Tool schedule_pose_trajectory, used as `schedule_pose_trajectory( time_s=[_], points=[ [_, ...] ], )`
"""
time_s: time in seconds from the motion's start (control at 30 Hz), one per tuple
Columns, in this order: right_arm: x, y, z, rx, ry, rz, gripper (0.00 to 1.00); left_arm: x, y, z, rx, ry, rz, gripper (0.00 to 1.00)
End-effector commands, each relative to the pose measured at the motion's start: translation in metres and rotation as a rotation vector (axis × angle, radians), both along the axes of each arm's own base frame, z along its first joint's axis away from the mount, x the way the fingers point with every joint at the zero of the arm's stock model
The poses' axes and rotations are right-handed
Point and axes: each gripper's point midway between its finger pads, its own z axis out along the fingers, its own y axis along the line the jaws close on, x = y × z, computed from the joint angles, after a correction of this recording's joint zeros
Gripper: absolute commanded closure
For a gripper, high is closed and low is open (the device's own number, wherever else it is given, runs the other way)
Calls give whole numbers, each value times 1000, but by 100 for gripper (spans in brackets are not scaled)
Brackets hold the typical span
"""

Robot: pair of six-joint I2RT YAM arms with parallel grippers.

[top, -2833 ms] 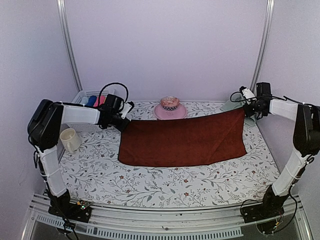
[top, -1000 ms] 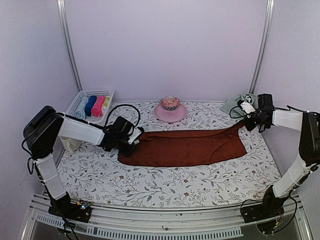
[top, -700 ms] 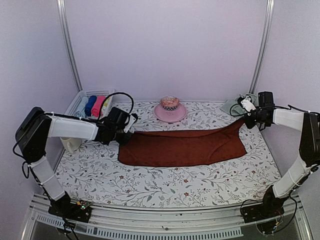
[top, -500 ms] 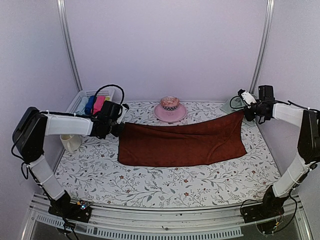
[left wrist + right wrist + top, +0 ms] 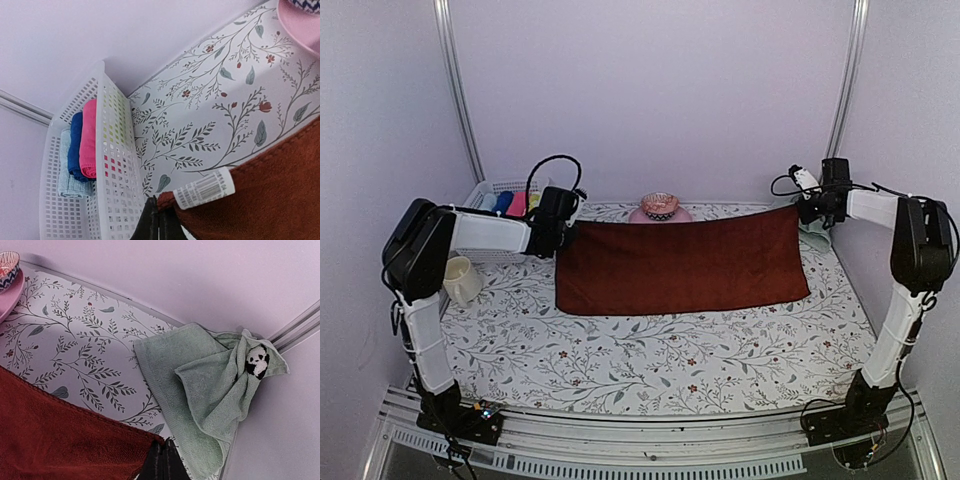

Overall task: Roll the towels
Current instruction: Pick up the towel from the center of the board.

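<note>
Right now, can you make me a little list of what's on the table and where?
red-brown towel: spread wide, far edge held up, near edge on the floral cover
left jaws: shut on its far left corner
right jaws: shut on its far right corner
green towel: crumpled in the far right corner, panda patch showing
white basket: far left, rolled cloths inside
pink plate: behind the red-brown towel, bowl on it
cup: left side
</note>
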Motion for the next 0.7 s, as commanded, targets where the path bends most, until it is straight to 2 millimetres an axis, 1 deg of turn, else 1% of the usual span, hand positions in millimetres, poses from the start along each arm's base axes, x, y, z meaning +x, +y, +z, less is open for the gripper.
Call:
schedule_pose_trajectory(
  time_s=[0.0, 0.07, 0.17, 0.27, 0.3, 0.33, 0.4, 0.5, 0.57, 0.6, 0.67],
  points=[
    [10, -2, -9, -35, 11, -34, 98, 17, 15, -4, 61, -27, 57, 100],
    [11, -2, -12, -58, 15, -40, 98, 17, 17, -1, 65, -39, 65, 100],
    [13, -5, -12, -77, 11, -47, 98, 18, 16, 1, 57, -45, 57, 100],
    [11, -4, -6, -75, 2, -39, 98, 15, 14, 7, 44, -49, 50, 100],
    [8, -2, -3, -70, -3, -32, 98, 12, 13, 6, 39, -43, 44, 100],
    [4, 0, 4, -65, -13, -19, 98, 8, 12, 24, 12, -73, 42, 100],
    [-9, 4, 17, -58, -32, 4, 98, -5, 11, 36, -14, -81, 35, 100],
    [-39, 9, 42, -59, -74, 39, 98, -33, 7, 52, -50, -93, 22, 100],
    [-64, 9, 58, -69, -108, 48, 98, -56, 3, 66, -66, -115, 11, 100],
    [-78, 9, 66, -71, -124, 50, 98, -71, -3, 67, -66, -116, -5, 100],
    [-108, 10, 79, -71, -151, 55, 98, -96, -9, 83, -82, -145, -20, 100]
  ],
)
